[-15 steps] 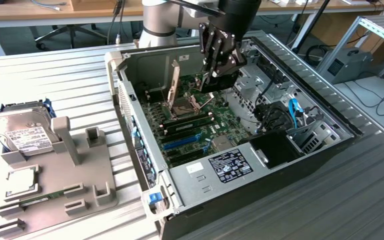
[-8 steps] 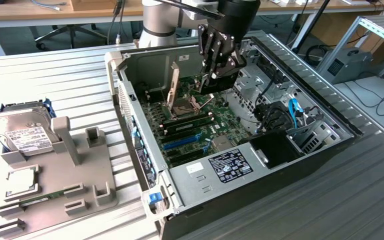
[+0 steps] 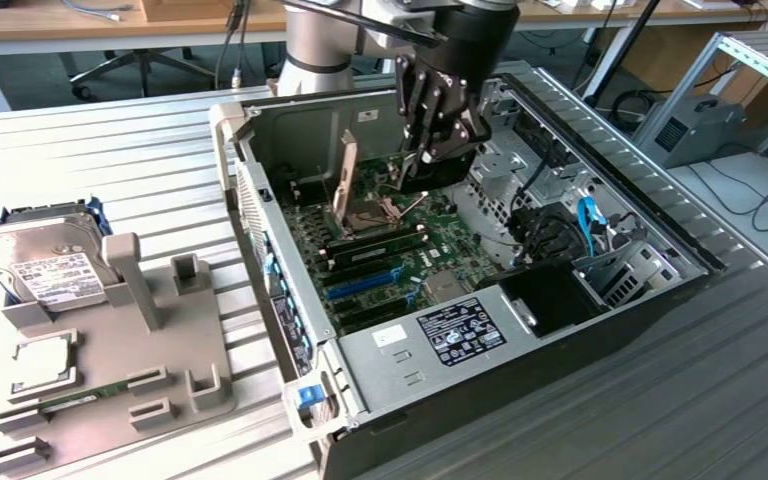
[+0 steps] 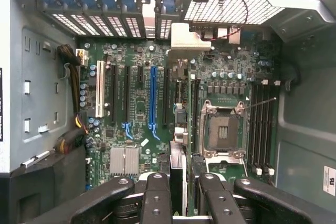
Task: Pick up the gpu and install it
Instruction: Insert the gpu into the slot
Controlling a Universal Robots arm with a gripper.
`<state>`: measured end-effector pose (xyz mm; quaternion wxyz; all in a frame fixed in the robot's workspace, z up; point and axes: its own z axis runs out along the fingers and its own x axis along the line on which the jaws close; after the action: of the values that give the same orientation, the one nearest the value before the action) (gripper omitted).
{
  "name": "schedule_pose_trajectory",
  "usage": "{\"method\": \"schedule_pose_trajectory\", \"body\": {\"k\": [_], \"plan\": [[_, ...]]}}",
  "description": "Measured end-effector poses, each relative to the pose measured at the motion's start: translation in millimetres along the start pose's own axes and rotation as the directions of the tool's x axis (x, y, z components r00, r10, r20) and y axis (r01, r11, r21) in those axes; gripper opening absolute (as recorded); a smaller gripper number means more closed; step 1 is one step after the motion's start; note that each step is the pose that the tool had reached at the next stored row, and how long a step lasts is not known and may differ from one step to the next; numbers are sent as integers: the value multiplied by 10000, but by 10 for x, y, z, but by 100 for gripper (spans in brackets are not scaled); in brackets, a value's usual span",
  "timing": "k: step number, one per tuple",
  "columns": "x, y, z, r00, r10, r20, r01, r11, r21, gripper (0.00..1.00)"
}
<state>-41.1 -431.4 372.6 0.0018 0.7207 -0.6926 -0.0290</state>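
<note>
Tool (image 4: 178,195) grips gpu (image 4: 177,174) inside open PC case (image 3: 357,390).

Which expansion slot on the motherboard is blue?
The long blue slot, flanked by black slots on both sides. It lies nearer the CPU socket than the lone white slot at the row's end; every other slot is black.

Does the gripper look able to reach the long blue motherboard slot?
Probably yes: the case is open, nothing stands over the blue slot, and the gripper holds the gpu above the board.
</note>
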Motion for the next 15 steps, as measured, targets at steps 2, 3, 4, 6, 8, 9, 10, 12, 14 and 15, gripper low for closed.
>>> {"method": "schedule_pose_trajectory", "body": {"k": [2, 3, 4, 6, 8, 9, 10, 12, 14, 15], "plan": [[13, 0, 12, 10000, 2, 3, -2, 10000, 1, 26], [19, 0, 19, 10000, 2, 2, -2, 10000, 1, 26], [33, 0, 29, 10000, 1, 1, -1, 10000, 0, 26], [44, 0, 40, 10000, 2, 2, -2, 10000, 1, 26], [53, 0, 53, 10000, 2, 1, -2, 10000, 0, 26], [58, 0, 59, 10000, 1, 1, -1, 10000, 0, 26], [61, 0, 64, 10000, 2, 1, -2, 10000, 0, 26], [69, 0, 75, 10000, 1, 1, -1, 10000, 1, 26], [76, 1, 86, 10000, 2, 2, -2, 10000, 0, 26], [83, 2, 93, 10000, 1, 0, -1, 10000, 0, 26]]}}
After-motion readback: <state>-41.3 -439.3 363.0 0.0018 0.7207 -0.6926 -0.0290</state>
